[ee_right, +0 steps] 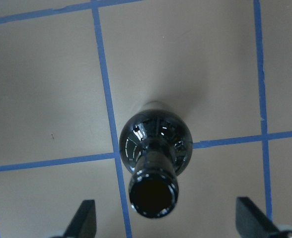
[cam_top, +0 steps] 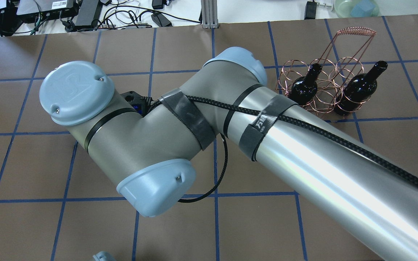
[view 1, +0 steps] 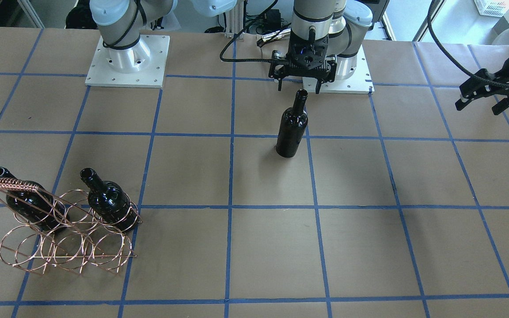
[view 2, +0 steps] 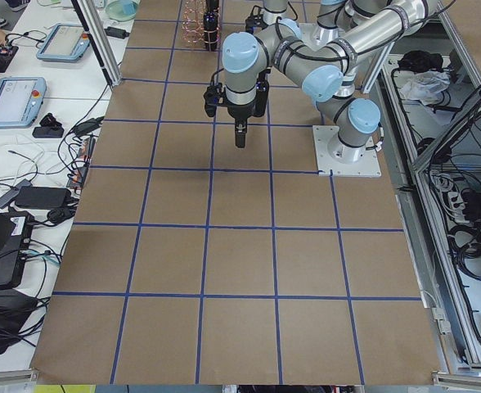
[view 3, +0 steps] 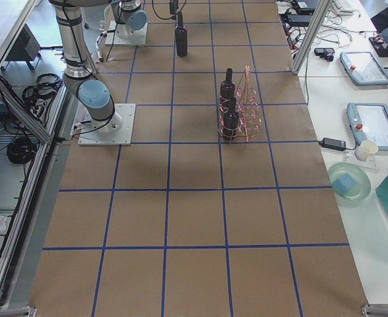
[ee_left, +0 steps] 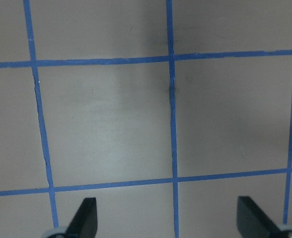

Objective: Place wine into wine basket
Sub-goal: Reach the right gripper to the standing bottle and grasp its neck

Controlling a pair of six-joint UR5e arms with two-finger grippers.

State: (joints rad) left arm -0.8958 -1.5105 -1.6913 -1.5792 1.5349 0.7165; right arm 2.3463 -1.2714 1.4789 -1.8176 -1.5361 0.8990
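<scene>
One wine bottle stands upright near the table's middle, apart from the basket. My right gripper hangs open just above its mouth. In the right wrist view the bottle sits below and between the spread fingers, which do not touch it. The copper wire wine basket stands far off and holds two more bottles. My left gripper is open and empty at the table's side, over bare paper. In the overhead view my right arm hides the standing bottle.
The table is brown paper with a blue tape grid. The two arm base plates sit at the robot's edge. In the overhead view the basket is at the far right, and cables and devices lie beyond the far edge.
</scene>
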